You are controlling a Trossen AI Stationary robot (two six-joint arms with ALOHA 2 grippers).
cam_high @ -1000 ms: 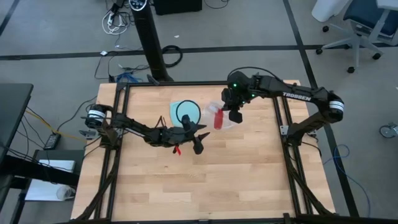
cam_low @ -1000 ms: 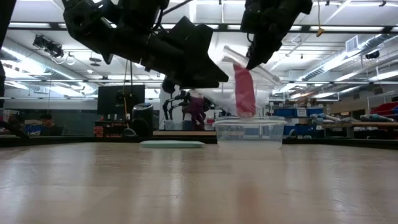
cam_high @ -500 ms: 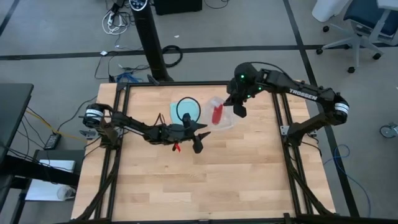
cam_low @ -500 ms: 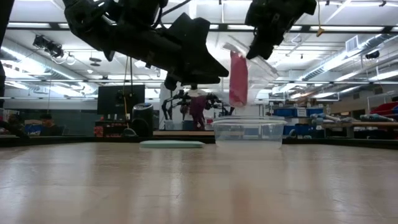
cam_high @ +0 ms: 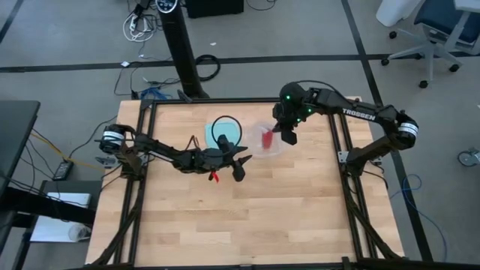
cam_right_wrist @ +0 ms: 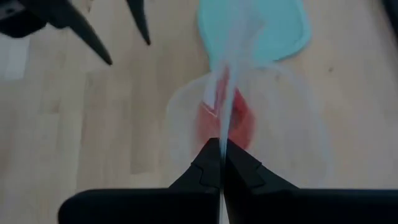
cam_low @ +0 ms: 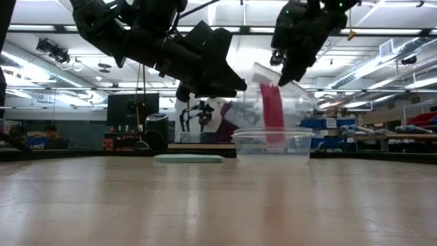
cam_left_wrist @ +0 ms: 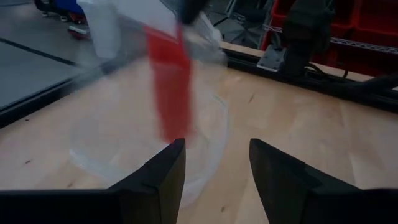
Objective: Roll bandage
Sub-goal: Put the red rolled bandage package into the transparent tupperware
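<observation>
Right tool [cam_high: 286, 133], upper middle of high view, pinched tight on clear bag [cam_low: 287, 82]; bandage [cam_low: 274, 113] hangs inside it over clear container [cam_low: 273, 145], probably to drop in. Left tool [cam_high: 238, 161] mid-desk [cam_high: 285, 217], fingers spread, empty, waiting.

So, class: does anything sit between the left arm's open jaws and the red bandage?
Yes. The bandage hangs inside a clear plastic bag pinched by the right gripper, so the bag's film separates it from the left gripper.
</observation>
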